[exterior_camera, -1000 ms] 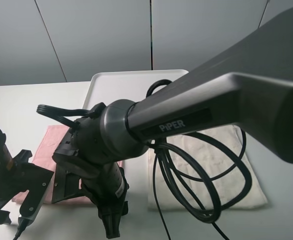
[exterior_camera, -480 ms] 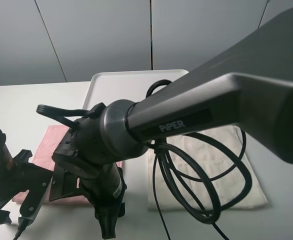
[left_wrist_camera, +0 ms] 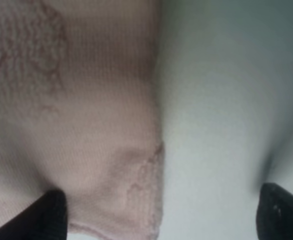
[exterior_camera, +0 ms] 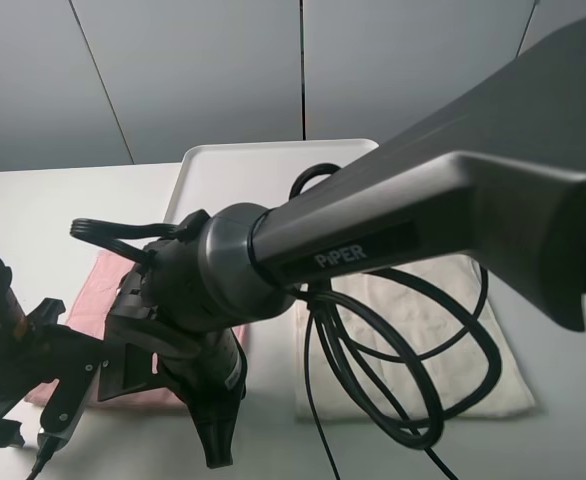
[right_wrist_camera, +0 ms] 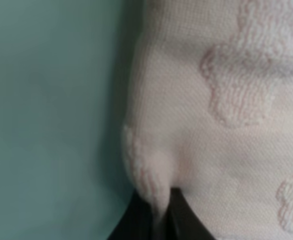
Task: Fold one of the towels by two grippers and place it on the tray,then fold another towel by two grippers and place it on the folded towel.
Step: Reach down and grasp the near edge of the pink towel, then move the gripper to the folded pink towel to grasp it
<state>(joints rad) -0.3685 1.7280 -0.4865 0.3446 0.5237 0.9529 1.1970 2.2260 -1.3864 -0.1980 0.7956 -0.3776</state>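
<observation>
Right end effector (right_wrist_camera: 154, 220) clamped on pink towel (right_wrist_camera: 226, 125) edge; left end effector (left_wrist_camera: 166, 212) spread wide, holding nothing, towel corner between its fingers on the table (left_wrist_camera: 226, 100)

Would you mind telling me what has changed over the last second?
The right gripper shifted slightly left and up in the high view, at the near edge of the pink towel; it pinches a fold of it. The left gripper, open at the towel's corner, the white towel and the tray stayed put.
</observation>
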